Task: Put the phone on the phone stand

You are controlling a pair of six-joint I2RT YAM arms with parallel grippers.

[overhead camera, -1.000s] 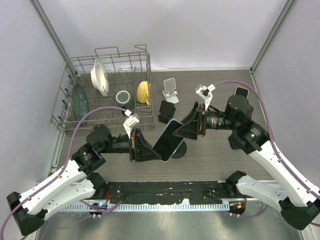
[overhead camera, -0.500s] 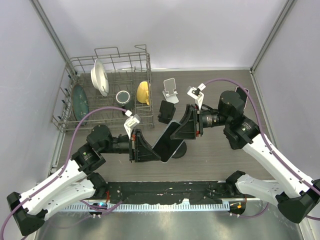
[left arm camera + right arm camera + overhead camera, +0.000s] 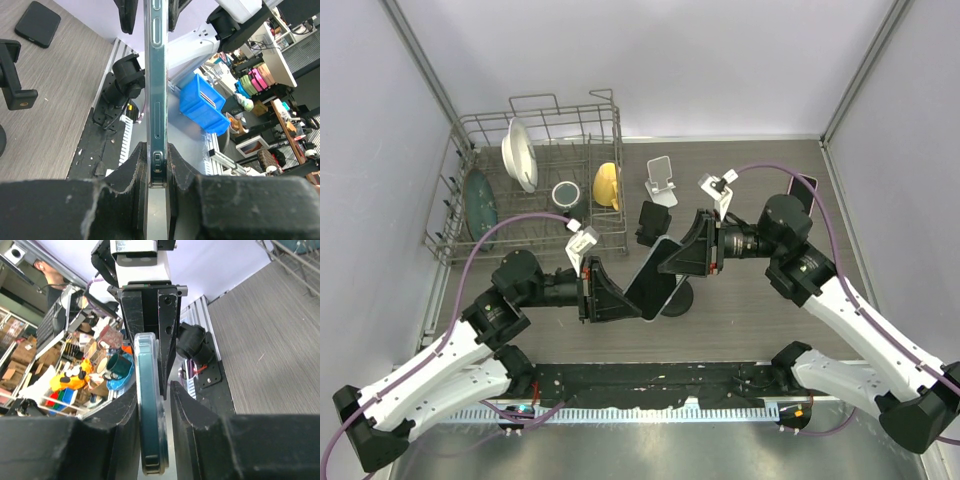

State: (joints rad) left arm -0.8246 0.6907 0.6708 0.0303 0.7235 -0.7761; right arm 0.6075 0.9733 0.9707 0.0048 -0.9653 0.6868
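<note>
From above, the phone [image 3: 657,274] is up in the air over the middle of the surface [image 3: 750,312], tilted, with an arm at each end. The left hand [image 3: 626,292] has the lower end and the right hand [image 3: 678,254] is at the upper end. The white phone stand [image 3: 661,180] sits apart at the back, beside the dish rack [image 3: 535,131]. A black clamp holder [image 3: 652,222] stands nearer, just beyond the phone.

Over to the left wrist camera: the phone is edge-on and upright in the picture, and both fingers [image 3: 136,167] are pressed flat to its faces, so that hand is clamped tight on it. The black clamp holder shows at the left edge.

On the right wrist camera the phone is edge-on again and runs between the fingers [image 3: 125,412]. One finger looks to be against it, while a thin sliver shows at the other, so I cannot tell whether this hand really has a grip.
</note>
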